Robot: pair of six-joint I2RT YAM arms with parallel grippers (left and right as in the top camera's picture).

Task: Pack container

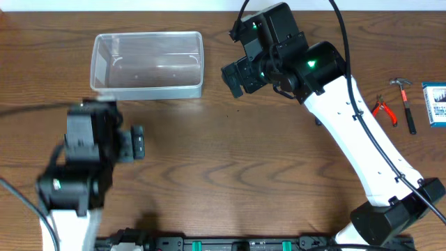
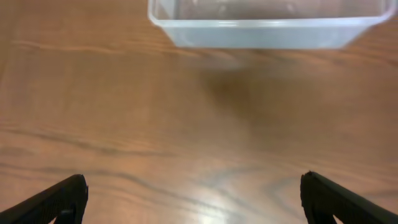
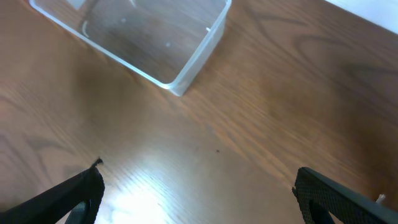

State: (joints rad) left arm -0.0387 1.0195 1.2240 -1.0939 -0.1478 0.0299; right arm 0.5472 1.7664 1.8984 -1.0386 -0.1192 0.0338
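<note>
On the wooden table [image 1: 230, 160] stands the container [image 1: 150, 91], a clear rectangular bin with rounded corners and a rim. Left gripper [image 1: 138, 144], near its front wall, and right gripper [image 1: 233, 78], beside its right end, gape wide, holding nothing.

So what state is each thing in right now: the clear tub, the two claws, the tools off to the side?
container: upright, open-topped, empty.
left gripper: open, holding nothing.
right gripper: open, holding nothing.
hammer: lying flat on the table, not packed.
pliers: lying flat beside the hammer, not packed.
blue-and-white box: lying flat, partly cut off by the picture edge.
</note>
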